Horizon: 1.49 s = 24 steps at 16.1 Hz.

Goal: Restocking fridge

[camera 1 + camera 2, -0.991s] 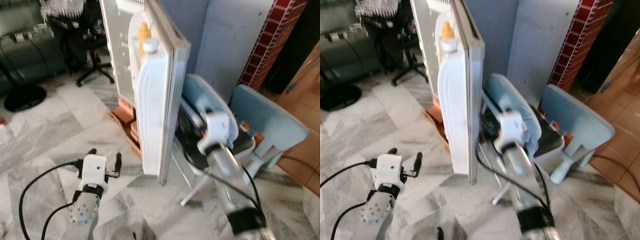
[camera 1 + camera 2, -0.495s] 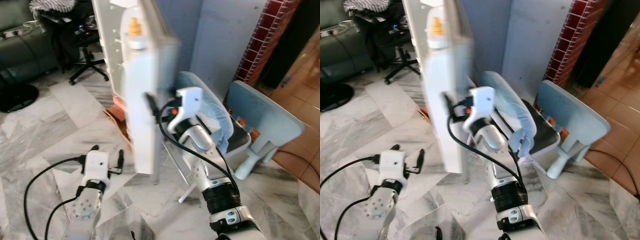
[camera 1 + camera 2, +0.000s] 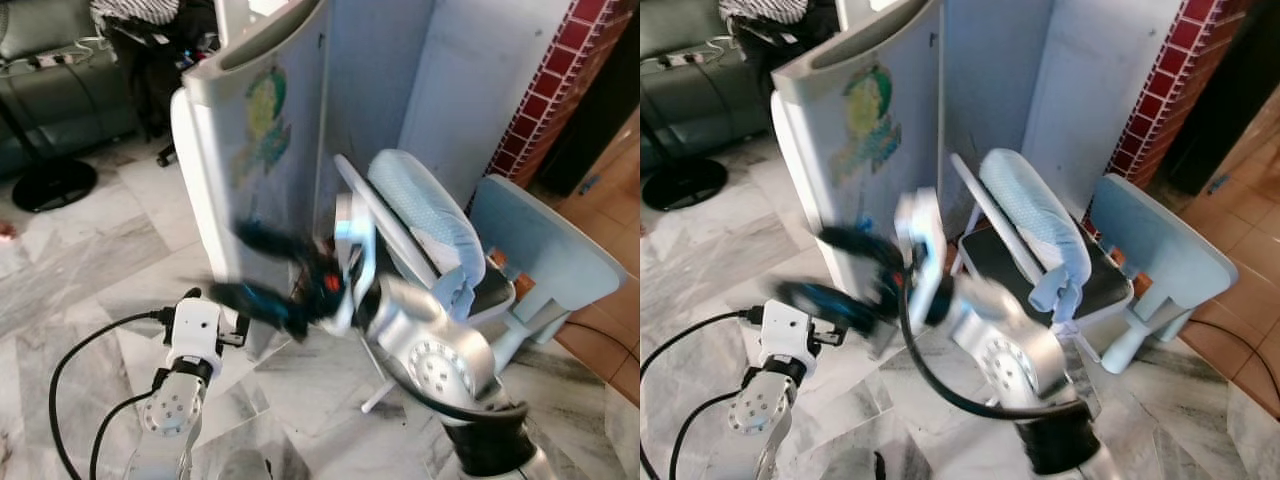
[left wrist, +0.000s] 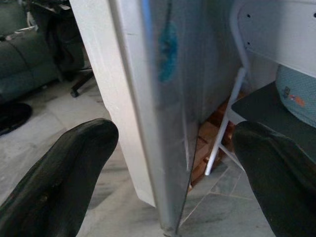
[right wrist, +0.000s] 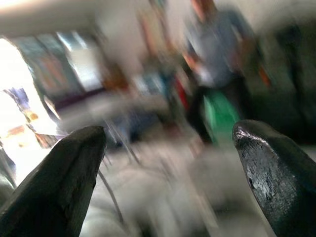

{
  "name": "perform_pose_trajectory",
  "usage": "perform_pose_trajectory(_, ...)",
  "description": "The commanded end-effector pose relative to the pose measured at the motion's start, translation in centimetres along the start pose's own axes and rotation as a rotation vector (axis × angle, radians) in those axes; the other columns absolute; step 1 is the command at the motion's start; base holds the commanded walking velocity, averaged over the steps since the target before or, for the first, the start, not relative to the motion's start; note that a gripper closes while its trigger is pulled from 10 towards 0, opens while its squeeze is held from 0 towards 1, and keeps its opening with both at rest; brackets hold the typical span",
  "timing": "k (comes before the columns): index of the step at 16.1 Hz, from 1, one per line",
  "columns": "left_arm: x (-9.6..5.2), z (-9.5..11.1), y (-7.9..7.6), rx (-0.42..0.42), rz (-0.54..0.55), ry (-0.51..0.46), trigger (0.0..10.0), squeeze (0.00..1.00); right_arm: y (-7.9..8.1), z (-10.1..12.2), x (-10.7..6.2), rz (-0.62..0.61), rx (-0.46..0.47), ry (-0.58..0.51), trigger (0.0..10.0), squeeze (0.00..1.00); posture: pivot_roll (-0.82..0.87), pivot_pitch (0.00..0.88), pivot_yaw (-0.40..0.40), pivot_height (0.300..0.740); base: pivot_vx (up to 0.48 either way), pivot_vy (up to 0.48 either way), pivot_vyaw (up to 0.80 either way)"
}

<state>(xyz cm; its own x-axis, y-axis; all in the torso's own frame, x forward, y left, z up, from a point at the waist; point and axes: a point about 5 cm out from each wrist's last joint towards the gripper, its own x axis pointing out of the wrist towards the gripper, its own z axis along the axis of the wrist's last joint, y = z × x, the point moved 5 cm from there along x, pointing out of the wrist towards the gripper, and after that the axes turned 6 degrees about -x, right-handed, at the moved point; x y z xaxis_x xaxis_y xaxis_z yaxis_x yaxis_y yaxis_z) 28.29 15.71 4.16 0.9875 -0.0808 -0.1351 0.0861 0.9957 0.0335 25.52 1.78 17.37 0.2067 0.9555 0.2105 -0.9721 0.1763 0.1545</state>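
On my far left a black round base rests on the marble floor, with a dark sofa behind it.

My left gripper is low in front of me, near the bottom corner of the fridge door. Its two fingers stand well apart, holding nothing, and between them my left wrist camera looks at the door's edge. A black cable loops from that wrist over the floor.

The fridge door stands just ahead, grey outside face toward me, a yellow and green sticker on it. The door's white edge is on its left side. I cannot tell from these pictures whether it is fully shut against the cabinet.

My right gripper is raised across the lower part of the door, badly blurred. Its fingers are spread wide with nothing between them. Beyond them my right wrist camera shows a smeared room with a person standing in it.

To the right of the door is a folding chair with a pale blue padded back and a black seat. Further right is a small blue plastic chair, just beside a grey wall panel and a red tiled pillar.
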Motion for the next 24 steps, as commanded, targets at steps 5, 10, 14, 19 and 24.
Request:
perform_pose_trajectory(5, 0.1, -0.6, 0.9, 0.014, 0.033, 0.026, 10.0, 0.00, -3.8, -7.7, -8.1, -0.410, -0.070, 0.313, 10.0, 0.00, 0.17, 0.039, -0.014, 0.740, 0.000, 0.000, 0.00)
perform_pose_trajectory(10, 2.6, 1.4, 5.4, 0.066, 0.167, -0.024, 10.0, 0.00, -4.8, -9.7, -12.0, -0.626, -0.108, 0.374, 10.0, 0.00, 0.15, 0.034, -0.014, 0.740, 0.000, 0.000, 0.00)
perform_pose_trajectory(14, 3.2, 1.8, 6.4, 0.052, 0.180, -0.015, 10.0, 0.00, -7.5, -8.1, -14.1, -0.870, -0.165, 0.301, 10.0, 0.00, 0.15, 0.029, -0.012, 0.740, 0.000, 0.000, 0.00)
perform_pose_trajectory(19, 3.3, 1.5, 4.1, 0.023, 0.132, -0.023, 10.0, 0.00, -8.3, -7.6, -14.7, -0.947, -0.202, 0.276, 10.0, 0.00, 0.15, 0.025, -0.016, 0.740, 0.000, 0.384, -0.76)
perform_pose_trajectory(24, 3.3, 1.5, 4.0, 0.020, 0.124, -0.022, 10.0, 0.00, -9.0, -7.6, -14.6, -0.978, -0.219, 0.261, 10.0, 0.00, 0.16, 0.021, -0.013, 0.740, 0.000, 0.384, -0.16)
